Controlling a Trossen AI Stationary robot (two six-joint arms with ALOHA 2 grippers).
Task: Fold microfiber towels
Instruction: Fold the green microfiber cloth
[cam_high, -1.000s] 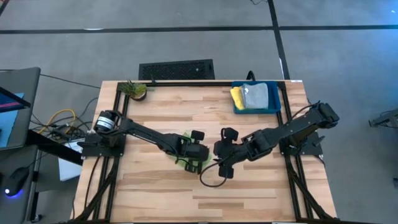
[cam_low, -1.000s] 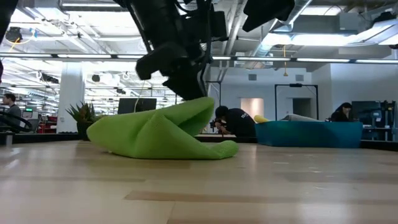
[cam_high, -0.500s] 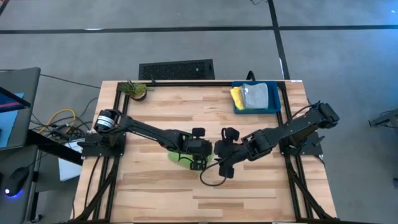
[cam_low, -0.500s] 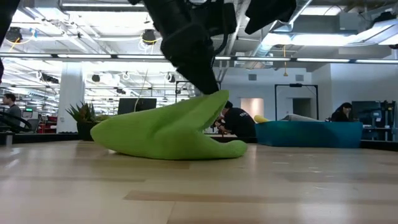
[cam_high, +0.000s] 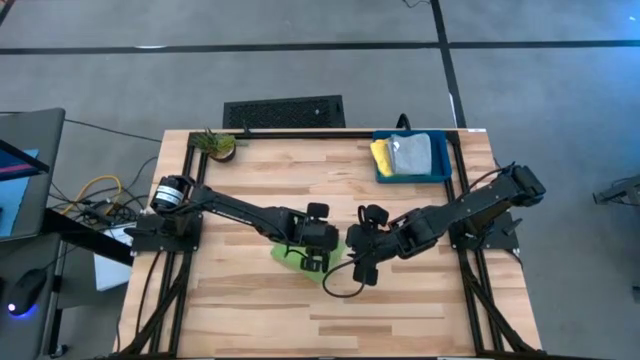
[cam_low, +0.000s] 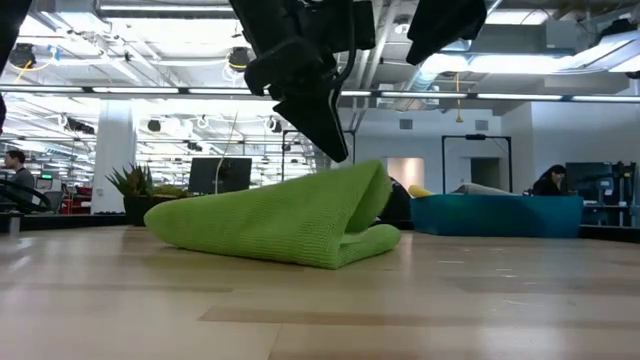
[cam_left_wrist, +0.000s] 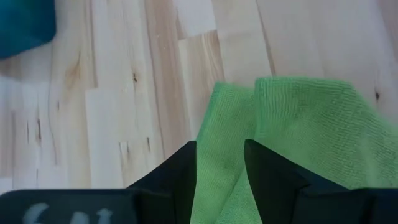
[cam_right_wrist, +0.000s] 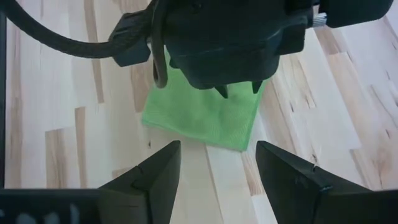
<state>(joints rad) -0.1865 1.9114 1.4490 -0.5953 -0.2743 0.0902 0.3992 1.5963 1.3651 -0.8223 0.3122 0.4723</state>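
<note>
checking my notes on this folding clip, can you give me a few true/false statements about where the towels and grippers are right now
1. The green towel lies folded over on the table. True.
2. The left gripper is clamped on the towel. False: its jaws are open, just above it.
3. The bin is empty. False: it holds a yellow towel and a grey towel.
4. The right gripper is open beside the green towel, holding nothing. True.

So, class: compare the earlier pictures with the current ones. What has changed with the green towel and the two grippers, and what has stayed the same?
The left gripper held the top flap of the green towel, opened, let it go and lifted clear; the flap now lies folded over the lower layer. The right gripper stayed open above the table beside the towel, and the bin with its folded towels did not move.
</note>
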